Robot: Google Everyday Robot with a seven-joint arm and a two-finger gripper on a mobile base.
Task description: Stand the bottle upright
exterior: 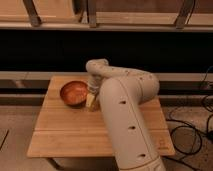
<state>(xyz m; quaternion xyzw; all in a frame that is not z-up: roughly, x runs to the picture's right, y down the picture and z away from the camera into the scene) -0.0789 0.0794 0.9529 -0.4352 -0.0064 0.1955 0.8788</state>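
My gripper's finger is small and cream-white with yellowish markings. It is just over the wooden table [75, 132], right beside the right rim of the orange bowl [74, 93], and looks roughly upright or slightly tilted. My gripper [93, 91] reaches down from the white arm [125, 115] and is open just over the table, beside the bowl. The arm's wrist joins the finger's upper end.
The large white arm link covers the right half of the table. A dark recess and a wooden shelf rail [100, 22] run behind the table. Black cables [197, 125] lie on the floor at right.
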